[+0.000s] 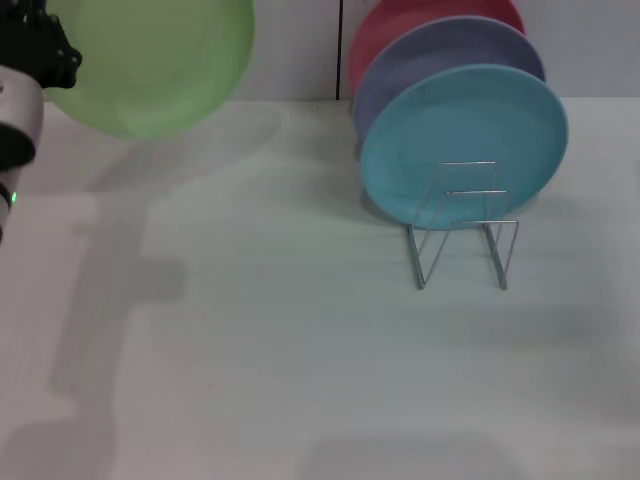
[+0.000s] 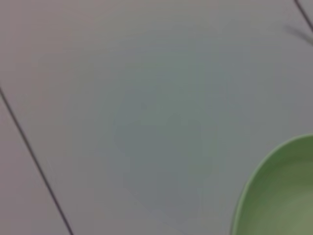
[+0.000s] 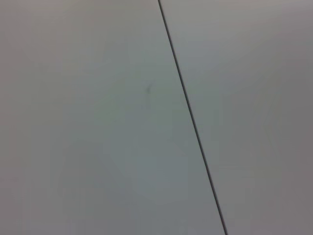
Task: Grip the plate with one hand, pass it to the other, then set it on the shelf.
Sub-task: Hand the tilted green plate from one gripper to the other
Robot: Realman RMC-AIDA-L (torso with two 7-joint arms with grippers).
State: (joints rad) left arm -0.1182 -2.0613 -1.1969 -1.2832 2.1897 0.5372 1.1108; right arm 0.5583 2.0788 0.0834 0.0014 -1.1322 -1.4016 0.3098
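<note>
One green plate [image 1: 150,60], left pincer [image 1: 45,55], no writing

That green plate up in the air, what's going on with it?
The robot's left gripper holds the light-green plate by its edge, lifted above the white table. The wire rack already carries a turquoise plate, a lavender plate and a red plate, with free loops in front. The right gripper is out of sight.
</note>
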